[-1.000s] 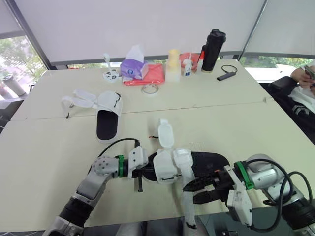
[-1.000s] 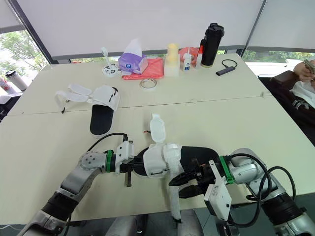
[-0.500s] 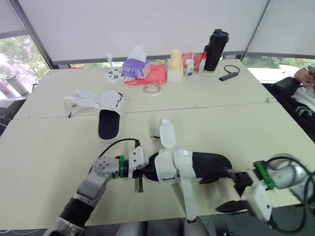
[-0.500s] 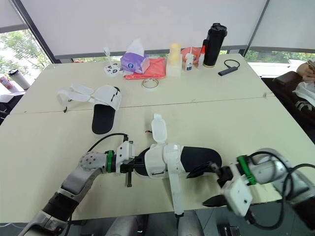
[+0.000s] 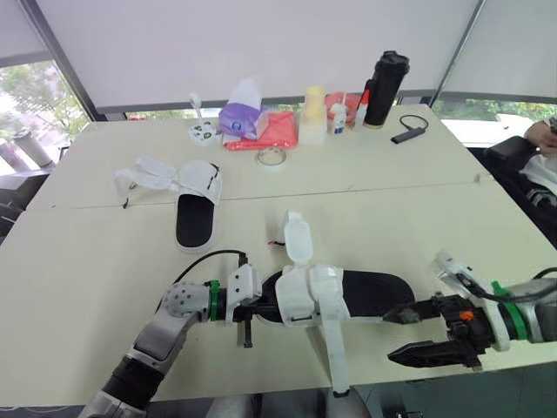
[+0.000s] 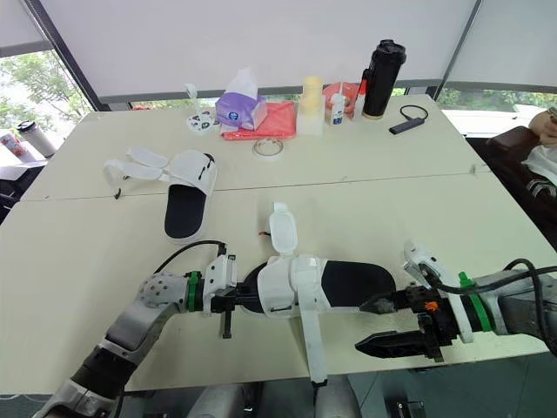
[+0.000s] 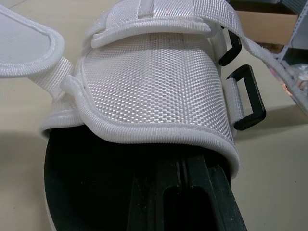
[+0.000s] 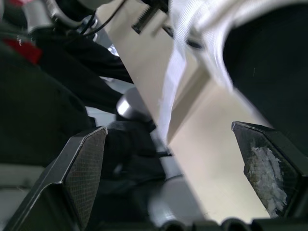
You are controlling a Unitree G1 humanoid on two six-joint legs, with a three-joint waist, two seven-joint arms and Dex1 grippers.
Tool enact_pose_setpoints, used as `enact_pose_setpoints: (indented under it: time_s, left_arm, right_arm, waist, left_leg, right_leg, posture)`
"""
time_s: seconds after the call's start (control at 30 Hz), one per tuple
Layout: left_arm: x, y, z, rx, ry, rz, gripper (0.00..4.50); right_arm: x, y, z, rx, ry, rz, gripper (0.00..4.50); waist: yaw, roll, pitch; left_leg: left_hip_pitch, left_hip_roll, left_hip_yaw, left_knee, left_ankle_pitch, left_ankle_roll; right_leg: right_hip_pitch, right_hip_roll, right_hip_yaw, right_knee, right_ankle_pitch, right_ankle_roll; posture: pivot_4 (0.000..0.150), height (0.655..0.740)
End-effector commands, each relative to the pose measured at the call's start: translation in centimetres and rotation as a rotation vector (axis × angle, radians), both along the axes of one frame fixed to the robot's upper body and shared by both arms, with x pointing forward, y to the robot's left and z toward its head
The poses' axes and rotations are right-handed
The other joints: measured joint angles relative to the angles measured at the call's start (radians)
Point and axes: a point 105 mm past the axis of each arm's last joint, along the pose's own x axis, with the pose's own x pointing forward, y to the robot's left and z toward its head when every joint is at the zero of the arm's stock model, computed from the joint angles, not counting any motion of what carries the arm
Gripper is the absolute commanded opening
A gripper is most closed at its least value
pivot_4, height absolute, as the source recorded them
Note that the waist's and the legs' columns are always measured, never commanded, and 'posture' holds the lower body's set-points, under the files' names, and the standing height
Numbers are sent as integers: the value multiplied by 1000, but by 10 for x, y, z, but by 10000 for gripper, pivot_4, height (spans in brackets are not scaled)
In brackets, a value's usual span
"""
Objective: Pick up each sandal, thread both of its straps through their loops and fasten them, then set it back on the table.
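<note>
The near sandal (image 5: 370, 290), black sole with a white mesh upper (image 7: 154, 86), lies near the table's front edge. My left gripper (image 5: 254, 306) is shut on its toe end. One white strap (image 5: 297, 238) lies flat on the table, pointing away from me. The other strap (image 5: 337, 353) hangs over the front edge. Two black loops (image 7: 248, 98) stick out beside the upper. My right gripper (image 5: 390, 335) is open just right of the heel, with nothing between its fingers (image 8: 82, 168). The second sandal (image 5: 193, 196) lies at the back left with its straps undone.
Along the far edge stand a purple tissue pack (image 5: 241, 117), a red cloth (image 5: 274, 131), a tape roll (image 5: 270, 158), a yellow container (image 5: 310, 115), a black bottle (image 5: 383, 78) and a small black device (image 5: 407, 132). A person's arm (image 5: 540, 152) shows at the right.
My right gripper has drawn back to the right, from the hanging strap to beyond the sandal's heel, and stays open. The strap now hangs straight. The left gripper has kept its hold.
</note>
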Motion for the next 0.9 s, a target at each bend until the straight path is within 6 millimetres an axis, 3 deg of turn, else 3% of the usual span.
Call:
enact_pose_setpoints:
  time_s: [0.03, 0.2, 0.33, 0.47, 0.7, 0.9]
  left_arm:
    - [-8, 1, -11, 32, 45, -9, 0]
    - [-9, 0, -9, 16, 58, 6, 0]
    - [-9, -3, -7, 8, 56, 7, 0]
    - [-9, -5, -6, 8, 52, 4, 0]
    - [-9, -5, -5, 6, 52, 8, 0]
    - [-7, -7, -4, 7, 45, 7, 0]
  right_arm:
    - [-4, 12, 10, 64, 10, -6, 44719]
    - [-26, 35, -19, 69, 156, -42, 44719]
    - [-37, 47, -27, 70, 205, -34, 44719]
    - [-36, 55, -31, 77, 210, -48, 44719]
    - [-24, 52, -37, 43, 177, -82, 44719]
    - [-25, 39, -28, 5, 197, -64, 44719]
  waist:
    - [1, 0, 0]
    - [1, -1, -1]
    - [1, 0, -1]
    - [1, -1, -2]
    - [1, -1, -2]
    - [1, -1, -2]
  left_leg:
    - [-1, 0, 0, 0, 0, 0]
    - [-2, 0, 2, 0, 0, 1]
    - [-2, 0, 2, 1, 0, 1]
    - [-1, 0, 2, 3, 0, 1]
    - [-2, -1, 2, 3, 0, 1]
    - [-1, 0, 2, 4, 0, 1]
  right_leg:
    - [-1, 0, 0, 0, 0, 0]
    - [-1, 1, -2, 0, 1, 2]
    - [-1, 1, -2, 0, 1, 2]
    - [1, 1, -2, -1, 1, 1]
    - [1, 1, -2, -1, 1, 1]
    - [1, 1, -3, 0, 2, 1]
  posture:
    - [1500, 7400]
    - [1500, 7400]
    - [1500, 7400]
    - [1500, 7400]
    - [1500, 7400]
    - [1500, 7400]
